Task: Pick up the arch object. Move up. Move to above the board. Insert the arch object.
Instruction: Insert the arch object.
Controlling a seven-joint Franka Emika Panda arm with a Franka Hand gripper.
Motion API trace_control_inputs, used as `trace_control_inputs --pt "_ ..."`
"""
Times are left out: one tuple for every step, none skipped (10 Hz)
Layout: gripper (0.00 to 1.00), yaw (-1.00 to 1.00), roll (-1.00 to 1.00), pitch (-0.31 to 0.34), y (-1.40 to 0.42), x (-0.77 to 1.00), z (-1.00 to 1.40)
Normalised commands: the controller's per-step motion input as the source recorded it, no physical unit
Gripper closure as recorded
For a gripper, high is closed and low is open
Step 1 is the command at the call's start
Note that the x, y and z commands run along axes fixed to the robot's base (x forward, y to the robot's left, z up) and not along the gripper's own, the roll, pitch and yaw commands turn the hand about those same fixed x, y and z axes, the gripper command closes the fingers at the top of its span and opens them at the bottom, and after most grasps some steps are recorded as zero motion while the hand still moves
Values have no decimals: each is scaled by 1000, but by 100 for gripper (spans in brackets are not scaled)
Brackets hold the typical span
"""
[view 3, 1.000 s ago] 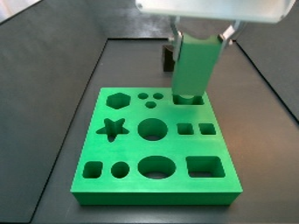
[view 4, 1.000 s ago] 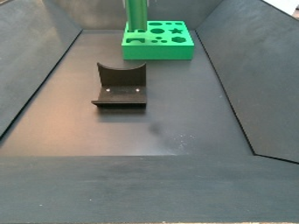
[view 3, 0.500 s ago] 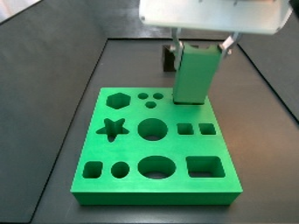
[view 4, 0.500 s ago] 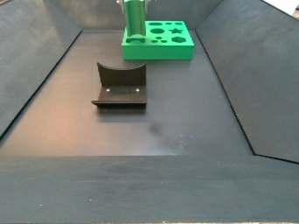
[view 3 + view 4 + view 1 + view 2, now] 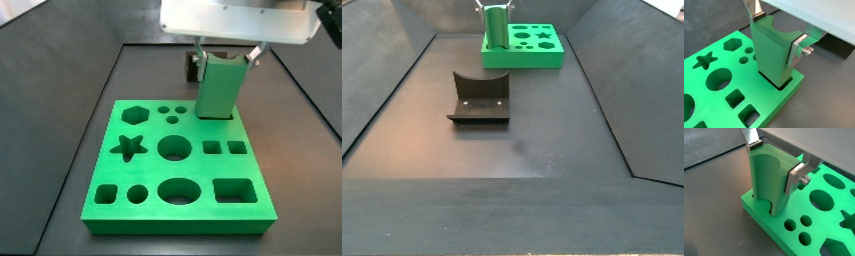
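The arch object is a tall light green block standing upright with its lower end at the mouth of a cut-out at a far corner of the bright green board. My gripper is shut on its top end, one silver finger on each side. Both side views show it: the block stands on the board under the gripper, and in the far view the block rises from the board. It also shows in a wrist view, gripper on it.
The dark fixture stands on the black floor, apart from the board. A dark piece shows just behind the board. Sloping dark walls line both sides of the floor.
My gripper has moved down with the arch object. The block has come down to the mouth of the board's cut-out.
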Motion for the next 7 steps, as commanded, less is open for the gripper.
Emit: trace_control_inputs --pt "100 0 -210 -10 0 109 -160" --pt "100 0 -204 -19 0 74 -186" --pt "100 -14 -224 -27 0 120 -223" --pt "100 0 -134 -16 0 63 -257" --pt "100 0 -19 -33 0 0 -331" --pt "100 0 39 -33 0 0 -423" --pt "100 0 124 -20 -31 0 -520"
